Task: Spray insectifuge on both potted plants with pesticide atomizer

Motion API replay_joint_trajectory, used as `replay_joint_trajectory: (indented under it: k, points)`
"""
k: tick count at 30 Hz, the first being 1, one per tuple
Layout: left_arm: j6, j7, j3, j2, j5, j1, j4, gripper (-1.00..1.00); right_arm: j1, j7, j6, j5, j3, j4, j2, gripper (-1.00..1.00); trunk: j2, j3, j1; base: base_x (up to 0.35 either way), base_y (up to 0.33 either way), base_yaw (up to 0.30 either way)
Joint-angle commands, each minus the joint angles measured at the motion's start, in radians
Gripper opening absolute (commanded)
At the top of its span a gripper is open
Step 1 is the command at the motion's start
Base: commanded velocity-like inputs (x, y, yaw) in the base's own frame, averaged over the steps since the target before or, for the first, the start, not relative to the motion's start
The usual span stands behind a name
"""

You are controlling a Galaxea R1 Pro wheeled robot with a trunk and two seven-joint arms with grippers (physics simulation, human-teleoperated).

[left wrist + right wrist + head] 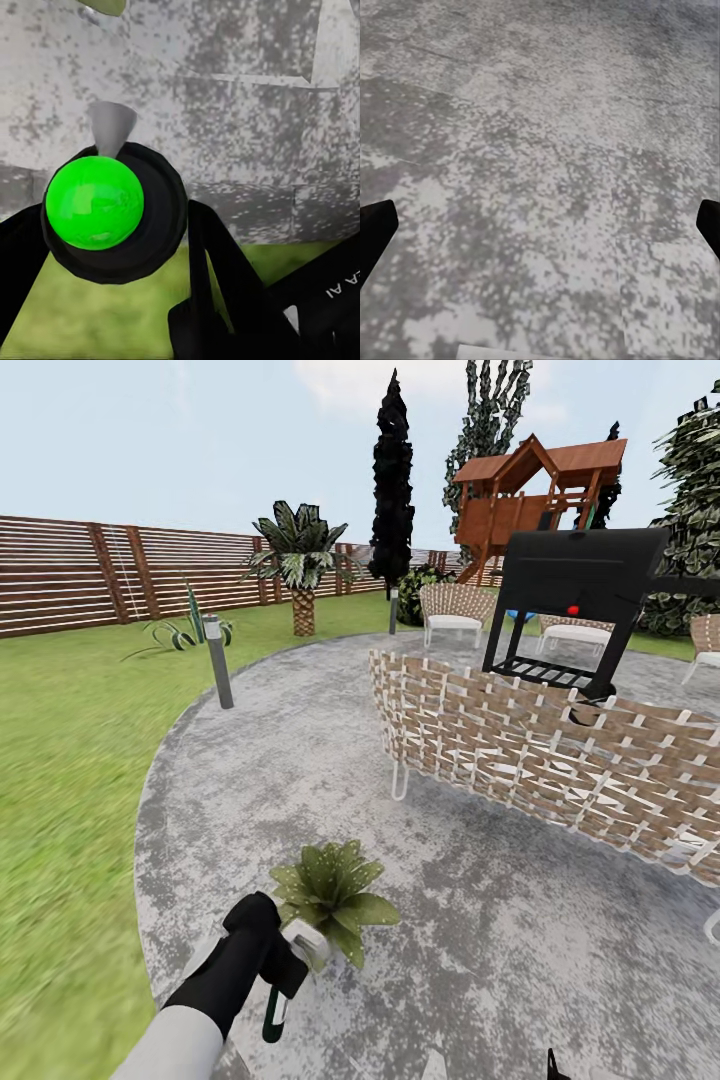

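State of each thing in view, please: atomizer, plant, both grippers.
Atomizer: held in the left gripper, beside the plant.
Plant: upright on the patio, leaves dotted with whitish specks.
Left gripper: shut on the atomizer.
Right gripper: open, over bare patio.

Plant pot [312, 945]: mostly hidden behind the left gripper [285, 970].
Atomizer [275, 1015]: partly covered by that gripper.

Open patio [520, 920] rt of plant [333, 890]; wicker sofa [560, 750] beyond.
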Motion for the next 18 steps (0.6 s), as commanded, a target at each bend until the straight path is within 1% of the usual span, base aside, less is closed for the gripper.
replay_joint_trajectory:
  k: [1,4,6,10,12,18]
  points:
    - [0.004,-0.01,0.001,0.005,-0.01,0.002,0.001,-1.0,-0.001,-0.002,-0.003,-0.003,0.003,0.001,0.0,1.0,0.0,-0.001,0.0,0.0,0.0,0.0]
    - [0.004,-0.009,0.006,0.017,-0.011,0.005,-0.002,-1.0,-0.001,-0.002,-0.003,-0.003,0.003,0.0,0.001,1.0,0.0,-0.001,0.0,0.0,0.0,0.0]
    - [0.004,-0.009,0.006,0.018,-0.011,0.005,-0.006,-1.0,-0.001,-0.002,-0.003,-0.003,0.003,0.0,0.002,1.0,0.0,-0.001,0.0,0.0,0.0,0.0]
    - [0.005,0.046,0.001,0.005,0.0,0.001,-0.014,-1.0,0.0,-0.002,-0.003,-0.003,0.003,0.0,0.001,1.0,0.0,-0.001,0.0,0.0,0.0,0.0]
    - [0.005,0.055,0.002,0.002,0.001,0.0,-0.014,-1.0,-0.001,-0.002,-0.003,-0.003,0.003,0.0,0.001,1.0,0.0,-0.001,0.0,0.0,0.0,0.0]
    - [0.004,0.059,0.003,0.004,0.004,0.002,0.0,-1.0,0.0,-0.002,-0.003,-0.003,0.003,0.0,0.002,1.0,0.0,-0.001,0.0,0.0,-0.006,0.0]
